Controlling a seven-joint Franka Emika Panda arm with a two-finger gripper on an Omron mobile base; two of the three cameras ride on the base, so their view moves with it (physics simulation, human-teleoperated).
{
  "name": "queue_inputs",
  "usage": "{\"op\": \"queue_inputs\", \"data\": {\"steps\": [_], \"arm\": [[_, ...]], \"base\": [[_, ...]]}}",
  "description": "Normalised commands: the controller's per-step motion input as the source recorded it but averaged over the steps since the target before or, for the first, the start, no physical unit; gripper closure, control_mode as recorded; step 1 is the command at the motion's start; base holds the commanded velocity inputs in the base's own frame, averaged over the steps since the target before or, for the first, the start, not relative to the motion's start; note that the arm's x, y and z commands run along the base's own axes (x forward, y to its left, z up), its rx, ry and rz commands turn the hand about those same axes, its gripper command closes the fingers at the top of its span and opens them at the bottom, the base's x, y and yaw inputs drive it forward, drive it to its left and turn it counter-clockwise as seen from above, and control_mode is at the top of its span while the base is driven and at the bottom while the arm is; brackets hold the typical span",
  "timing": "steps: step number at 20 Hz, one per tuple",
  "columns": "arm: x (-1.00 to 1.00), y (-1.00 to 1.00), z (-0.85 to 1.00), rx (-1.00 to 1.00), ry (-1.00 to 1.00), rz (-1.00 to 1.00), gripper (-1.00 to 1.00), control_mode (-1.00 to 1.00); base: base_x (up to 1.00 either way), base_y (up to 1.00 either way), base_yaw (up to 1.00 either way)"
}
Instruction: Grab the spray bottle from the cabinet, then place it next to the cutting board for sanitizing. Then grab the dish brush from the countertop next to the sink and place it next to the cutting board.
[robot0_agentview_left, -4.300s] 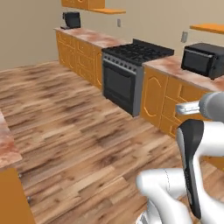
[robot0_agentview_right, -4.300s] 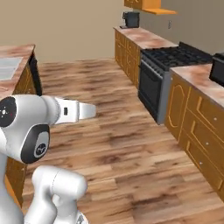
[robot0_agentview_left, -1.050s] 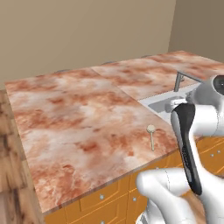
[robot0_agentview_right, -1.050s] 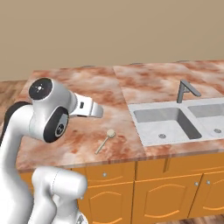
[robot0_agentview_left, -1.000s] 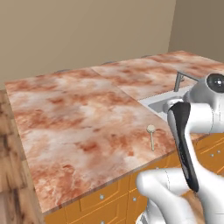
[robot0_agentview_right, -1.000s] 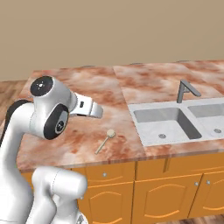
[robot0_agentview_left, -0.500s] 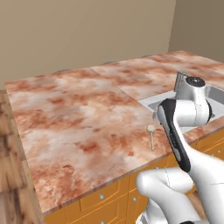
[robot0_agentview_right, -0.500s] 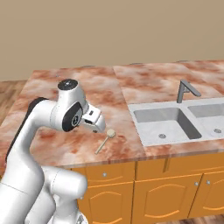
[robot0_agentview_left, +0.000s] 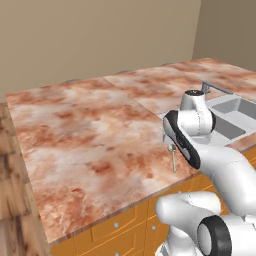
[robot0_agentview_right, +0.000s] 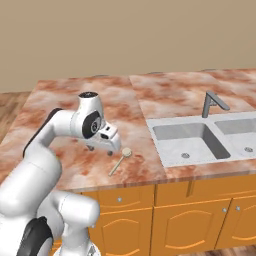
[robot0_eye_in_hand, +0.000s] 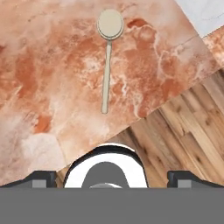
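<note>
The dish brush (robot0_eye_in_hand: 107, 57), a small spoon-like tool with a round pale head and a thin tan handle, lies flat on the reddish-brown and cream mottled marble countertop (robot0_agentview_left: 90, 135), near its front edge and left of the grey metal double-basin sink (robot0_agentview_right: 200, 140). The white arm's two-finger gripper (robot0_agentview_right: 100, 149) hangs just beside the brush head, fingers spread wide, holding nothing. Bare marble spreads broadly behind and to the left of the brush.
</note>
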Motion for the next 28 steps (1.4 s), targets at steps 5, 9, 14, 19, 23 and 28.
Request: {"op": "queue_inputs", "data": {"steps": [5,9,14,19,23,28], "arm": [[0.52,-0.03,-0.4,-0.02,0.16,0.0,-1.0,-1.0],[0.22,-0.23,-0.57,0.02,0.0,0.0,-1.0,-1.0],[0.14,-0.3,-0.6,0.03,0.0,0.0,-1.0,-1.0],[0.4,-0.04,-0.5,0.01,0.0,0.0,-1.0,-1.0],[0.42,0.0,-0.36,0.0,0.0,0.0,-1.0,-1.0],[0.49,0.0,-0.38,0.0,0.0,0.0,-1.0,-1.0]], "base": [[0.0,0.0,0.0],[0.0,0.0,0.0],[0.0,0.0,0.0],[0.0,0.0,0.0],[0.0,0.0,0.0],[0.0,0.0,0.0]]}}
